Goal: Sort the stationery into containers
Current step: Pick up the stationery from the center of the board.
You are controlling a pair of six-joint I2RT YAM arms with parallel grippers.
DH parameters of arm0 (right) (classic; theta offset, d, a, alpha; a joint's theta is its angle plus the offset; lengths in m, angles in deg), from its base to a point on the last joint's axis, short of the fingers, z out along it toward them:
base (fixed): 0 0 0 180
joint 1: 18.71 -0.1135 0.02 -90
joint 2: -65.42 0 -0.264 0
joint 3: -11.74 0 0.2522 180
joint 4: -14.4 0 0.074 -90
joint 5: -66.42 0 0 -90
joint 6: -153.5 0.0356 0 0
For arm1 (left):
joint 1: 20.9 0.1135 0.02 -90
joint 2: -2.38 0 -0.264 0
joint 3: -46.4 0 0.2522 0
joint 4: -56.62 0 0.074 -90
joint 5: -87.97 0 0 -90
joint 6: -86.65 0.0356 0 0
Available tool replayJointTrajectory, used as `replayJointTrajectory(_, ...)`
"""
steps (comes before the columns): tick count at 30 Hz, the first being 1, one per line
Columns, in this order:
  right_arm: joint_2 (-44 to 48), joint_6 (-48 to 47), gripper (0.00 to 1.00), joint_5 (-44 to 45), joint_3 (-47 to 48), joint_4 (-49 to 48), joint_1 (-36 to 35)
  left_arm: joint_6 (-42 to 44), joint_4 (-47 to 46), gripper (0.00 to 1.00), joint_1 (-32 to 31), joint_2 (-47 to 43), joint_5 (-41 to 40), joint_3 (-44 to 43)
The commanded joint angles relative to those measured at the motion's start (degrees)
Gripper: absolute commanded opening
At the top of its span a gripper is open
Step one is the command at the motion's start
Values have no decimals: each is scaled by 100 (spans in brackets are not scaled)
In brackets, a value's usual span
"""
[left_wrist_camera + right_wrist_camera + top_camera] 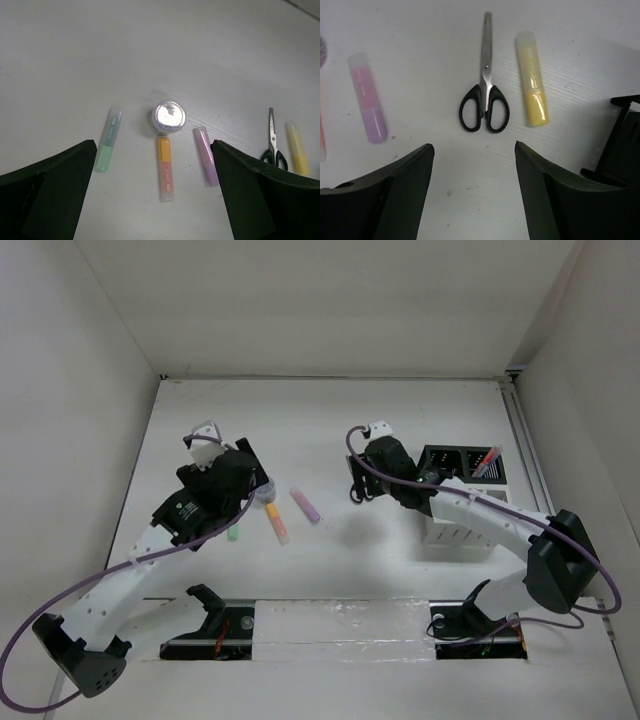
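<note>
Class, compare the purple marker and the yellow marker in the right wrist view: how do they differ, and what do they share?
Colour: the purple marker is pink and purple; the yellow marker is yellow throughout. Place: the purple marker lies left of the scissors, well apart; the yellow marker lies right of them, close by. Shared: both are stubby and lie flat, ungripped.

A green marker [106, 142], orange marker [165, 167], purple marker [206, 162], yellow marker [532, 80], clear tub [168, 116] and scissors [484, 92] lie mid-tabletop [330, 430]. The organizer [452, 462] stands near the right edge.
</note>
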State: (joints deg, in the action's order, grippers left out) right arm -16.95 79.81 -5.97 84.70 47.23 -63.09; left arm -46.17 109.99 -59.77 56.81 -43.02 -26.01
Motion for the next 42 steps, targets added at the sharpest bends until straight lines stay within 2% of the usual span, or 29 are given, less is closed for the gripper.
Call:
replayJointTrajectory(1, 72, 3, 71, 68, 127, -114, 306, 169, -217, 99, 20, -363, -76, 47)
replayJointTrajectory(3, 133, -58, 68, -28, -75, -175, 482, 240, -287, 99, 20, -425, 38, 99)
replayJointTrajectory(6, 64, -216, 56, -555, -198, -369, 939, 389, -393, 99, 20, -425, 91, 100)
replayJointTrajectory(7, 63, -217, 44, -643, -198, -369, 1010, 476, -393, 99, 20, -425, 91, 100)
replayJointTrajectory(8, -7, -277, 40, -644, -198, -369, 1010, 477, -454, 99, 20, -373, 144, 100)
replayJointTrajectory(13, -183, -278, 37, -706, -198, -474, 1010, 539, -455, 99, 20, -302, 249, 100)
replayJointTrajectory(17, -481, -278, 27, -767, -198, -474, 1010, 644, -516, 99, 20, -302, 302, 100)
replayJointTrajectory(20, -744, -278, 25, -767, -198, -536, 1010, 644, -569, 99, 20, -302, 407, 100)
replayJointTrajectory(23, -895, -225, 25, -767, -146, -588, 1010, 706, -569, 99, 20, -302, 408, 152)
replayJointTrajectory(29, -1018, -225, 37, -767, -146, -641, 1010, 758, -622, 99, 20, -302, 522, 152)
replayJointTrajectory(33, -1088, -225, 37, -767, -23, -641, 1010, 758, -622, 99, 20, -302, 522, 152)
replayJointTrajectory(36, -930, -278, 39, -1178, -93, -1000, 713, 557, -499, 99, 20, -363, 215, 152)
replayJointTrajectory(40, -1053, -278, 42, -1233, 590, -915, 229, -31, -87, 99, 20, -504, -408, 29)
replayJointTrajectory(41, -1245, -278, 44, -1181, 767, -844, 132, -180, 158, 99, 20, -565, -523, -40)
replayJointTrajectory(42, -1342, -278, 51, -1181, 943, -765, 36, -321, 265, 99, 20, -566, -724, -93)
